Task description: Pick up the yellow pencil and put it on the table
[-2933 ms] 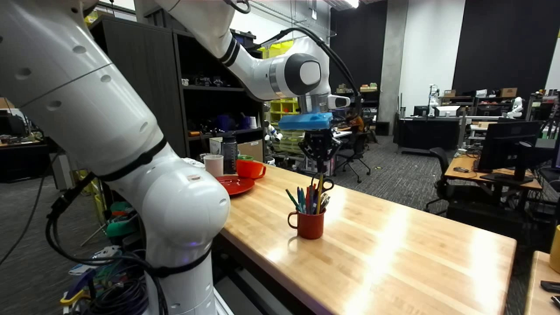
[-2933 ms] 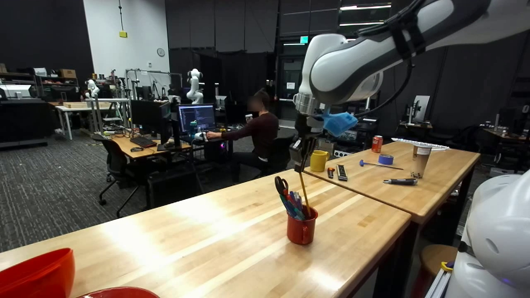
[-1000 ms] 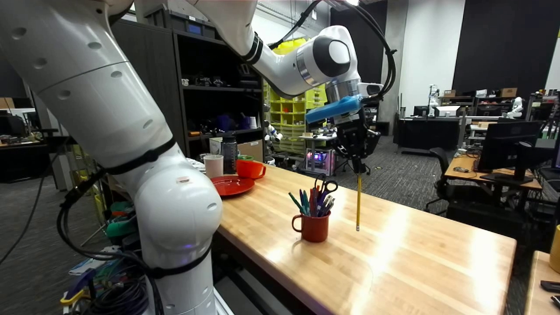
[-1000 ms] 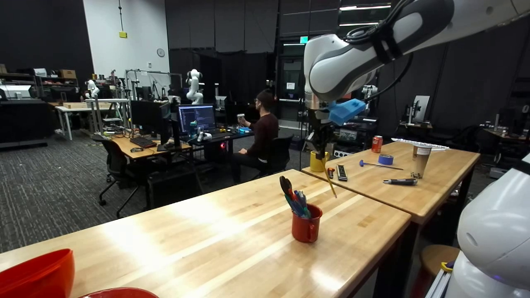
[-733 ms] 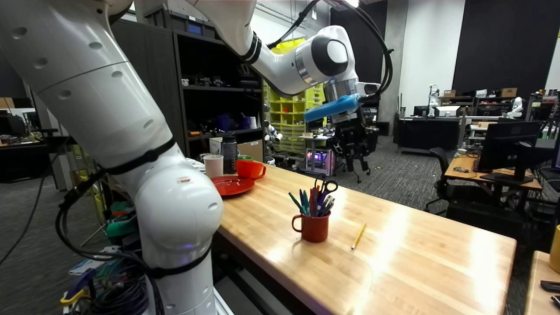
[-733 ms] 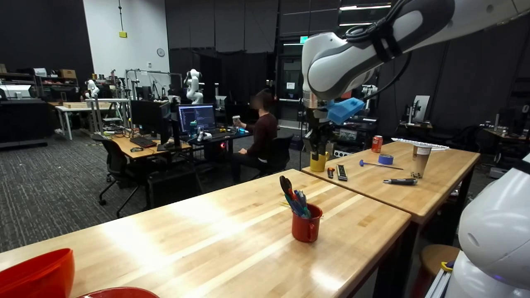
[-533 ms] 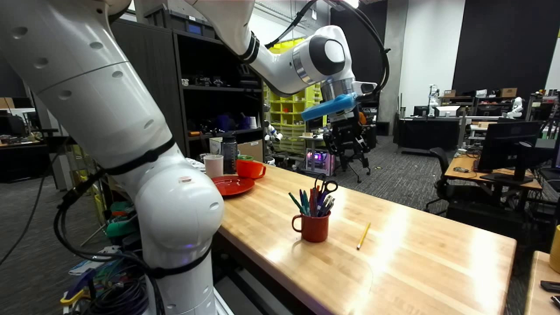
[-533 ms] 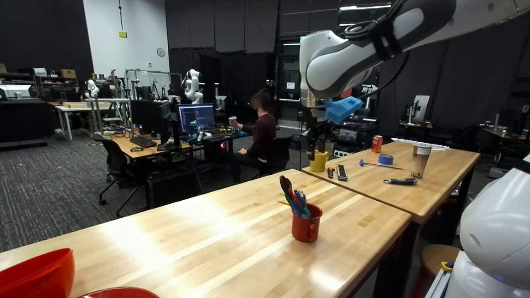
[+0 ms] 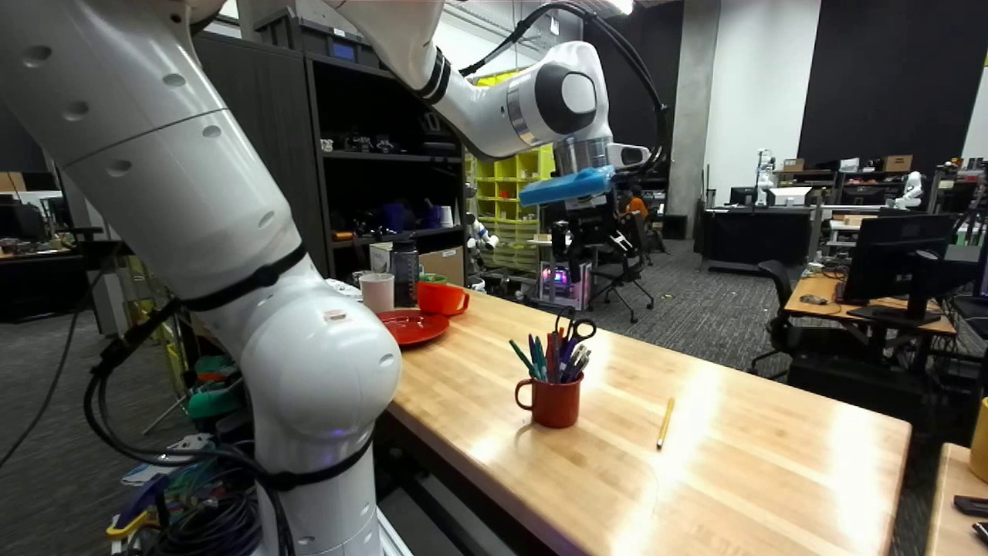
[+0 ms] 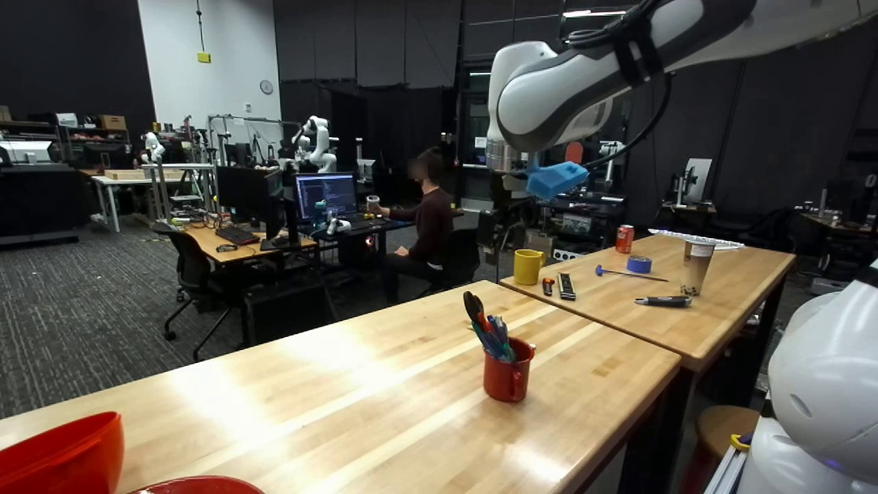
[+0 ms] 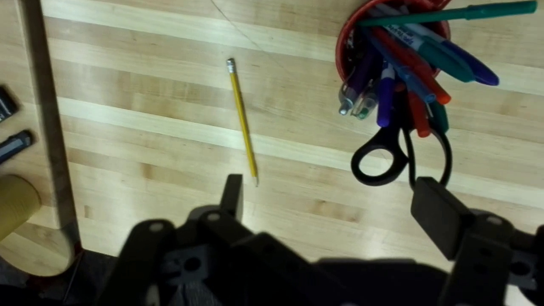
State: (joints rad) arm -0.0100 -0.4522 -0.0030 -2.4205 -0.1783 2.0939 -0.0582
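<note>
The yellow pencil (image 9: 665,423) (image 11: 243,121) lies flat on the wooden table (image 9: 741,494), a short way from the red mug, touching nothing else. Its eraser end points away from my jaws in the wrist view and its tip toward them. In an exterior view the red mug (image 10: 507,374) hides nearly all of the pencil. My gripper (image 11: 331,189) hangs well above the tabletop with its black fingers (image 11: 440,216) spread wide and nothing between them.
Pens and black scissors (image 11: 378,163) stick up from the mug under my right-hand finger in the wrist view. A red plate (image 9: 413,328) and orange cup (image 9: 441,297) stand farther along. The adjoining table (image 10: 658,329) carries a yellow mug (image 10: 528,266) and tools.
The jaws have opened and let go of the pencil, which dropped from hanging upright to lying flat and shifted away from the mug. My gripper has risen and drawn back toward the mug's side.
</note>
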